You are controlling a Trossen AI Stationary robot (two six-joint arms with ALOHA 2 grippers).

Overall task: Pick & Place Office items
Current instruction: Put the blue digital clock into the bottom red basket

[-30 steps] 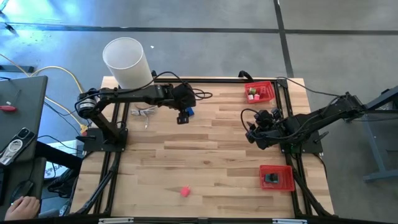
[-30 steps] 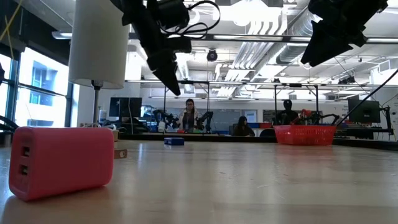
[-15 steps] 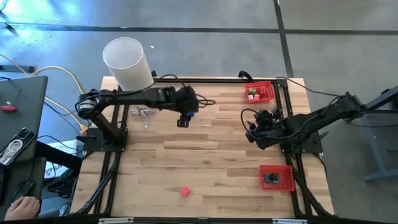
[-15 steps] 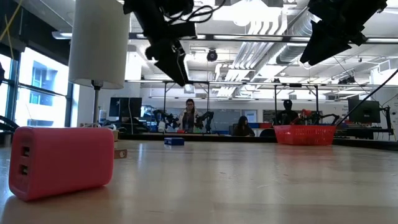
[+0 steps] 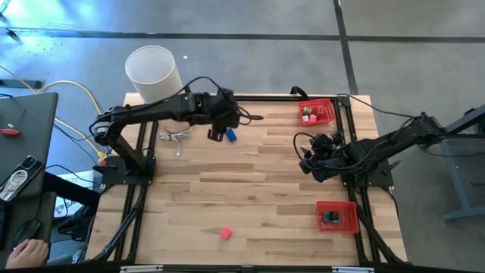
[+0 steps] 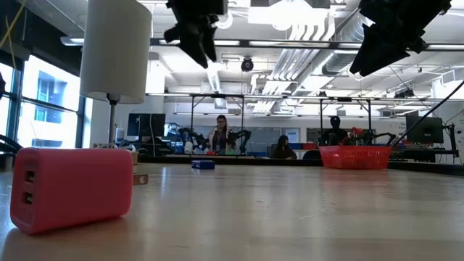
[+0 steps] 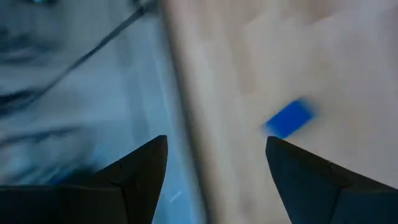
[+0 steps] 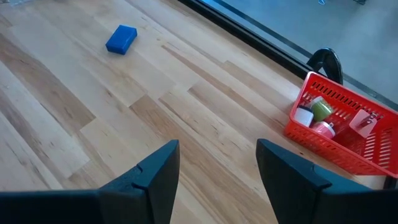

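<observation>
A small blue piece point(image 5: 231, 136) lies flat on the wood near the table's far edge; it also shows as the blue piece point(image 7: 289, 118) and the blue piece point(image 8: 121, 38). My left gripper point(image 5: 217, 134) hangs open in the air just left of it, raised high in the low view as the left gripper point(image 6: 201, 43), with nothing between its fingers point(image 7: 146, 165). A pink block point(image 5: 225, 233) rests near the front edge, large in the low view as the pink block point(image 6: 72, 188). My right gripper point(image 5: 308, 162) stands open over the table's right half, touching nothing.
A red tray point(image 5: 317, 111) at the far right corner holds green, red and white pieces point(image 8: 317, 118). A second red tray point(image 5: 338, 218) at the near right holds a black piece. A tall white cylinder point(image 5: 154, 74) stands at the far left corner. A thin pale item point(image 5: 176, 136) lies by the left arm.
My left gripper has gone up from well above the table near the blue piece and rolled about its own pointing line, shifting slightly toward the table's left. Its fingers stay open. The blue piece has stayed where it lay.
</observation>
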